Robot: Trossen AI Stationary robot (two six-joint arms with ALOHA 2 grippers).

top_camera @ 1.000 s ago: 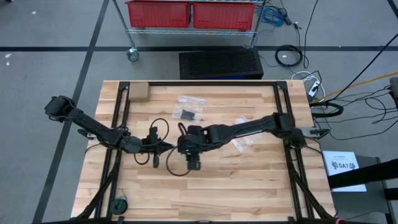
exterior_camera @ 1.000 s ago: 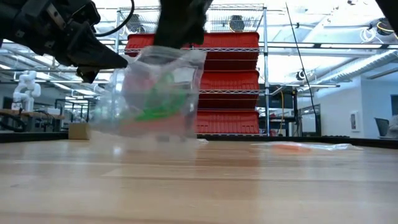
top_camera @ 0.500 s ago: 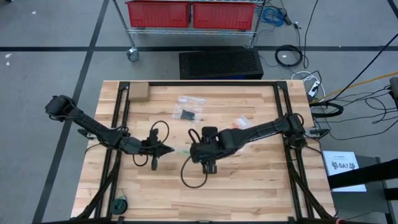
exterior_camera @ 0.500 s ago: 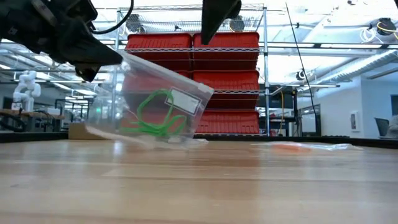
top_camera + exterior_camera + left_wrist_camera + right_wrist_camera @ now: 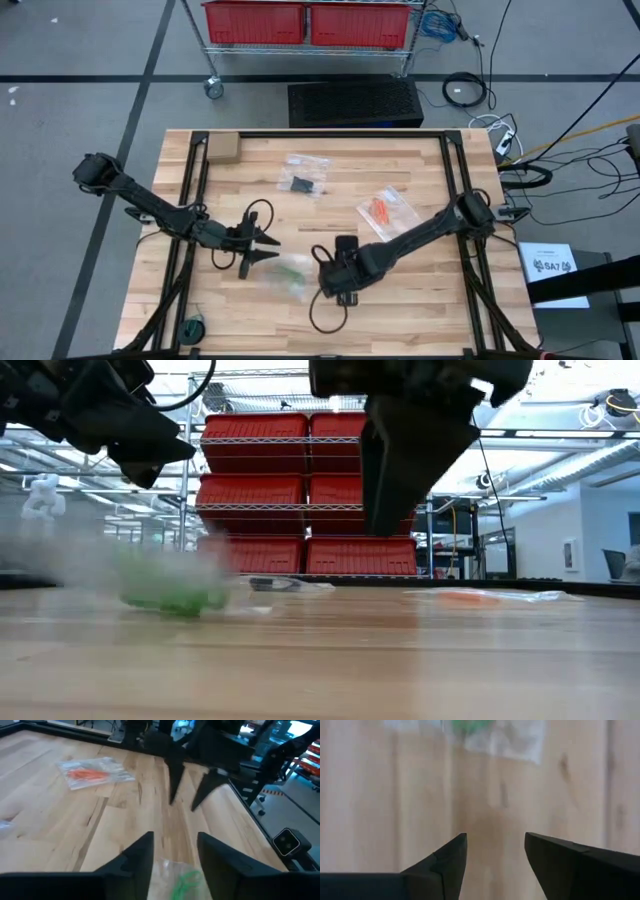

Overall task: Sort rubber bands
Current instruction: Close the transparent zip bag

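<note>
while both jaws gape empty, we note left gripper [image 5: 268, 248] and right gripper [image 5: 318, 275] flanking green rubber bands [image 5: 292, 273] bag.

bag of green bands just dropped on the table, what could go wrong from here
The bag of green rubber bands lies loose between the open left gripper and open right gripper, so both reaching in could make them collide. The clear film is thin, so a pinch might slip. The bag of orange bands lies beside the right arm, which could drag it.
</note>
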